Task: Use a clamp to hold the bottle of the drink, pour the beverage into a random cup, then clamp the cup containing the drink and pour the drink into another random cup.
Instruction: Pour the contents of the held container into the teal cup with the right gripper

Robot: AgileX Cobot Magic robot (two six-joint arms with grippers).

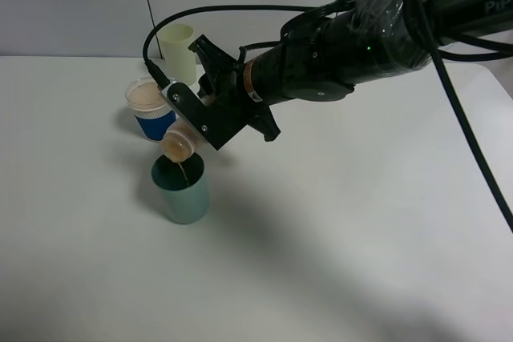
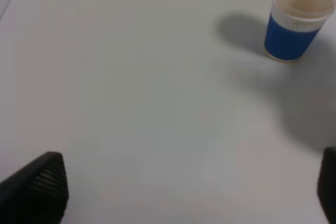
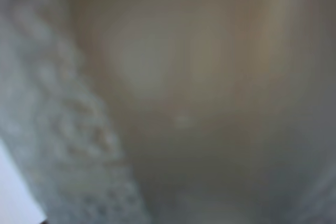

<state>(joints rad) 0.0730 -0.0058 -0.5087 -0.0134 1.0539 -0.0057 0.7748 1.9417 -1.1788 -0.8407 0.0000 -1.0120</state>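
The bottle (image 1: 178, 143) is clamped in my right clamp (image 1: 196, 106), which reaches across from the right side of the table (image 1: 345, 222) to the left half. My jaws are closed tight on its body, so only the wide open neck shows below them. I hold it tipped steeply, mouth down, right above the teal cup (image 1: 183, 194). A thin stream of the pale beige beverage (image 1: 185, 172) runs from the neck into the cup's dark green inside. The neck sits just above the rim, but I cannot tell whether it touches.

Just behind the teal cup stands the blue paper cup (image 1: 152, 118), upright, its inside beige. Whether that is liquid I cannot tell. Behind that, near the wall, stands the pale yellow-green tumbler (image 1: 178, 52).

My right wrist camera gives only a close beige blur with a mottled clear band along one side.

My left clamp (image 2: 184, 187) is spread wide with nothing between its ribbed black fingers (image 2: 39, 187), over bare table, well apart from the blue paper cup.
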